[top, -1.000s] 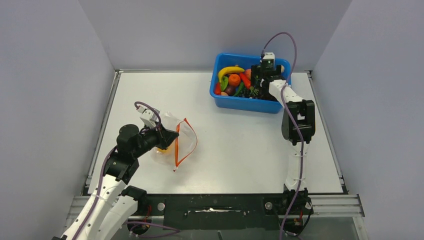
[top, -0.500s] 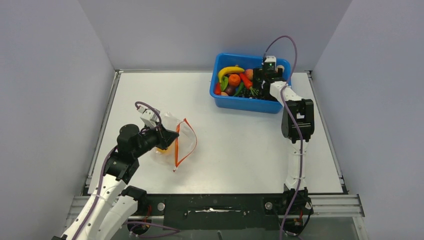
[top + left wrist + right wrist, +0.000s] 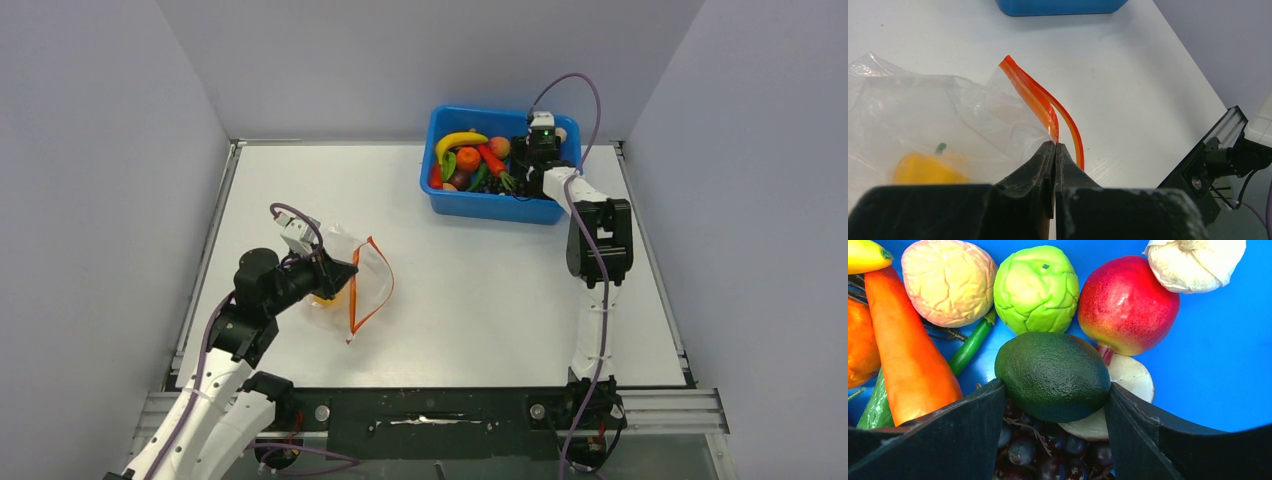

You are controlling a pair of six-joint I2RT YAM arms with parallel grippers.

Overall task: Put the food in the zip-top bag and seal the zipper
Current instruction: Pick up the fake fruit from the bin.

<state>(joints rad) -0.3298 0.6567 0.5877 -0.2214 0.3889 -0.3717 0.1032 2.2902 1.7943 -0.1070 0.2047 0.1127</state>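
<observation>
The left fingers [image 3: 1048, 155] are shut on the zip-top bag [image 3: 923, 110] by its zipper [image 3: 1035, 97]. The right fingers [image 3: 978, 420] squeeze the dark green piece [image 3: 1053, 375] in the blue bin [image 3: 1218, 365].

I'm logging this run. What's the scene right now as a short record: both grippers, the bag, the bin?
left gripper: shut on the zip-top bag at its mouth edge, beside the zipper
right gripper: inside the blue bin, fingers against both sides of the dark green piece
bag contents: yellow-orange pepper
bag mouth: open
</observation>
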